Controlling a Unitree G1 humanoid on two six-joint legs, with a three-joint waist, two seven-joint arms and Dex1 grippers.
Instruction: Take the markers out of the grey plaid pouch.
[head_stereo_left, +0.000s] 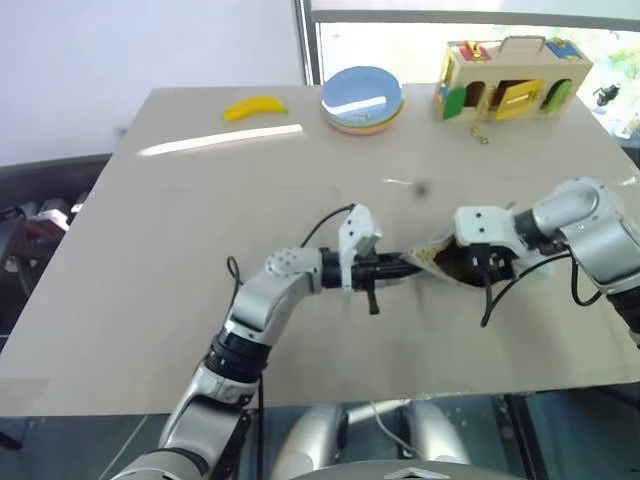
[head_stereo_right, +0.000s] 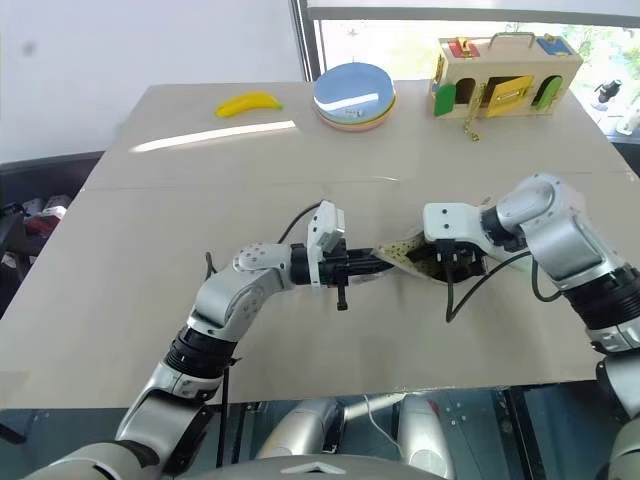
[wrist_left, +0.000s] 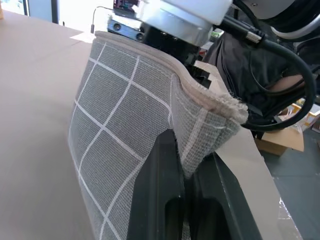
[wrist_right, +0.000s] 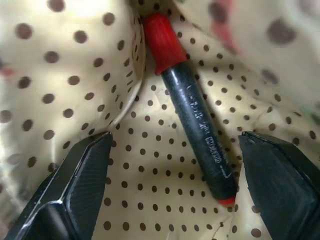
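The grey plaid pouch lies at the middle of the table between my two grippers, its mouth held open and the dotted yellowish lining showing. From the left, my left gripper lies level and is shut on the pouch's edge; the left wrist view shows its fingers pinching the plaid fabric. My right gripper points left into the pouch mouth and is open. Between its spread fingers, in the right wrist view, one of the markers lies on the lining: dark body, red cap, touched by neither finger.
A yellow banana, a stack of round blue plates and a wooden toy box stand along the far edge of the tan table. The table's near edge runs under my arms.
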